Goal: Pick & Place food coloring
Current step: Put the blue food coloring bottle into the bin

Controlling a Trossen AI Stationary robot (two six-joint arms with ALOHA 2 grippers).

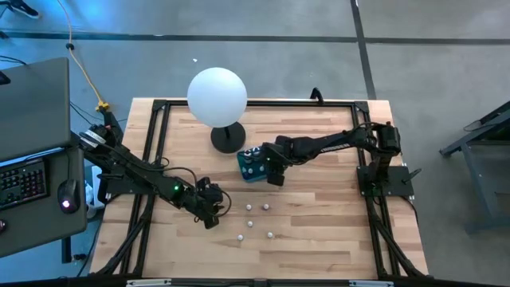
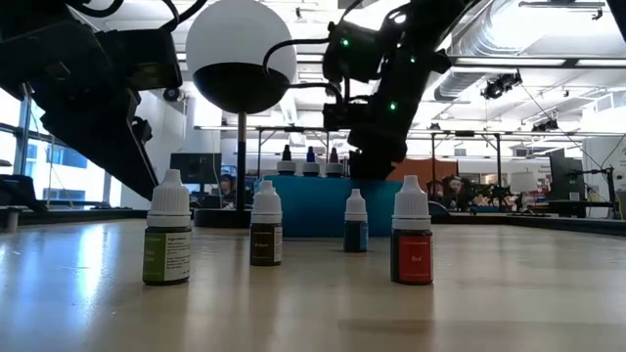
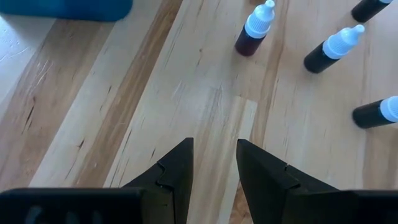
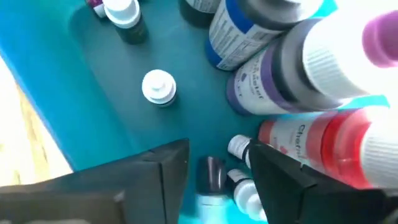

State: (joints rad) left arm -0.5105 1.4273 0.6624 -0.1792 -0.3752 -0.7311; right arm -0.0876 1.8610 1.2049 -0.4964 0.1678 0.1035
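Several small food coloring dropper bottles with white caps stand loose on the wooden table [image 1: 255,222]. In the low view they show green [image 2: 167,242], brown [image 2: 266,235], blue [image 2: 356,233] and red [image 2: 412,244] labels. More small bottles [image 4: 158,87] and bigger red, purple and blue bottles [image 4: 311,140] stand in the teal tray [image 1: 253,166]. My right gripper [image 4: 217,168] is open over the tray, its fingers on either side of a small dark, white-capped bottle [image 4: 211,174] without touching it. My left gripper [image 3: 214,163] is open and empty, low over the table left of the loose bottles.
A lamp with a white globe [image 1: 217,96] on a round black base [image 1: 229,137] stands just behind the tray's left end. A black frame [image 1: 159,108] runs around the table top. Bare wood lies toward the near edge and the right.
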